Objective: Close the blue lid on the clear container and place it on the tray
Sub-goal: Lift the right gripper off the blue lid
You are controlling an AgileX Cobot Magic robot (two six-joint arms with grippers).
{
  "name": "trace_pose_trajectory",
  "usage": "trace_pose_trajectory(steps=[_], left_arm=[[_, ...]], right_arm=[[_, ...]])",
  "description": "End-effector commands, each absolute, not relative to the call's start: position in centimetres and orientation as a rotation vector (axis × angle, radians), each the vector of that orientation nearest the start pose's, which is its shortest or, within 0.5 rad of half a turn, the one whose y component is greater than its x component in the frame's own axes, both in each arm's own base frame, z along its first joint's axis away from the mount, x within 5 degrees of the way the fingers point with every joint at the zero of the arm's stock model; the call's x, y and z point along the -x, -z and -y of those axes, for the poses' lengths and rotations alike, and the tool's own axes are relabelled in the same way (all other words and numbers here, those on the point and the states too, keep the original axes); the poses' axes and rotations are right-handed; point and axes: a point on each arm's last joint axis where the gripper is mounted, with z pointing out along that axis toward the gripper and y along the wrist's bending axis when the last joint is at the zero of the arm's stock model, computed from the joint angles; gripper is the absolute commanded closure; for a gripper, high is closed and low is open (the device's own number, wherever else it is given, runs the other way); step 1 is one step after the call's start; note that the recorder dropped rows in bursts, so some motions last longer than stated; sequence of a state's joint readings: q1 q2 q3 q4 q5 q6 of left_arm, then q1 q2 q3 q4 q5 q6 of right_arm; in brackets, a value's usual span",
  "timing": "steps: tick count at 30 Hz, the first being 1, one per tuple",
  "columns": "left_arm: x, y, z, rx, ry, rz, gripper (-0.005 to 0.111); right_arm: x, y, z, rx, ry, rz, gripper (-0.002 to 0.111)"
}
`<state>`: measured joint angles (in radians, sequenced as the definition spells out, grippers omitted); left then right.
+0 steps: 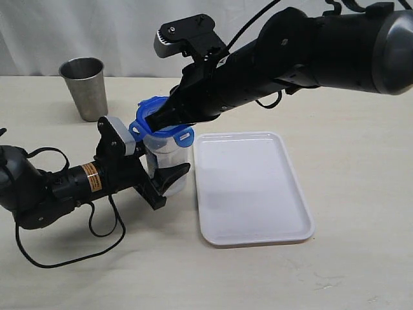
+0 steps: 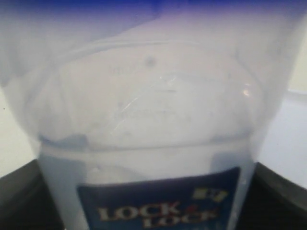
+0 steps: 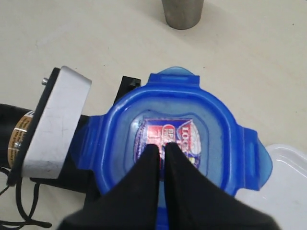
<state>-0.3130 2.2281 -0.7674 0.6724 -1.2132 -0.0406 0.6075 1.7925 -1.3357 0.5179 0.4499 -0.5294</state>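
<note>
The clear container (image 1: 169, 158) stands upright left of the tray (image 1: 248, 187), with my left gripper (image 1: 169, 181) shut on its lower body. In the left wrist view the clear container (image 2: 148, 129) fills the picture, its blue label (image 2: 158, 206) between the dark fingers (image 2: 19, 191). The blue lid (image 1: 155, 119) sits on top of the container with its flaps sticking out. My right gripper (image 3: 162, 147) is shut, its fingertips (image 3: 151, 153) moving just above the sticker at the middle of the blue lid (image 3: 216, 124). The right gripper (image 1: 153, 123) comes in from the upper right.
A steel tumbler cup (image 1: 85, 87) stands at the back left, also seen as the cup (image 3: 182, 12) beyond the lid. The white tray's corner (image 3: 288, 182) lies close beside the container. The left arm's cable (image 1: 71, 255) loops on the table.
</note>
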Motion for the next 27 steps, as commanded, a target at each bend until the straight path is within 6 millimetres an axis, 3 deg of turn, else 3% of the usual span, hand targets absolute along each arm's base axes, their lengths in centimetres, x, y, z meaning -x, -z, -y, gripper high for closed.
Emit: trace_pose_trajectory(steps=[1,5,9,12,17,20,23,27], left_arm=[[-31.5,-6.5,15.7,-0.864,0.625,-1.578,0.107],[-31.5,-6.5,15.7,-0.864,0.625,-1.578,0.107],[-31.3,-6.6,16.2,-0.946,0.661,-1.535,0.107],[-31.3,-6.9,16.7,-1.023,0.695,-1.482,0.107],[-31.5,-7.0,16.8,-1.015,0.710,-1.485,0.107],[-31.5,-7.0,16.8,-1.017,0.711,-1.484,0.107],[-31.8,-7.1,16.3,-1.013,0.743,-1.492,0.107],[-32.9,-7.4,14.4,-0.974,0.826,-1.541,0.107]], right_arm=[[-31.8,-29.5,-24.3,0.877,-0.518,-2.101,0.103],[-31.1,-32.5,-24.0,0.869,-0.538,-2.038,0.088],[-30.2,-34.3,-24.0,1.066,-0.501,-2.051,0.063],[-30.4,-34.8,-23.6,1.111,-0.351,-2.077,0.062],[-31.8,-35.2,-20.9,0.821,0.033,-2.283,0.062],[-32.3,-35.0,-19.9,0.841,0.242,-2.368,0.062],[-32.2,-34.9,-20.6,1.003,0.203,-2.370,0.062],[-30.6,-34.9,-23.1,1.452,-0.124,-2.188,0.062]])
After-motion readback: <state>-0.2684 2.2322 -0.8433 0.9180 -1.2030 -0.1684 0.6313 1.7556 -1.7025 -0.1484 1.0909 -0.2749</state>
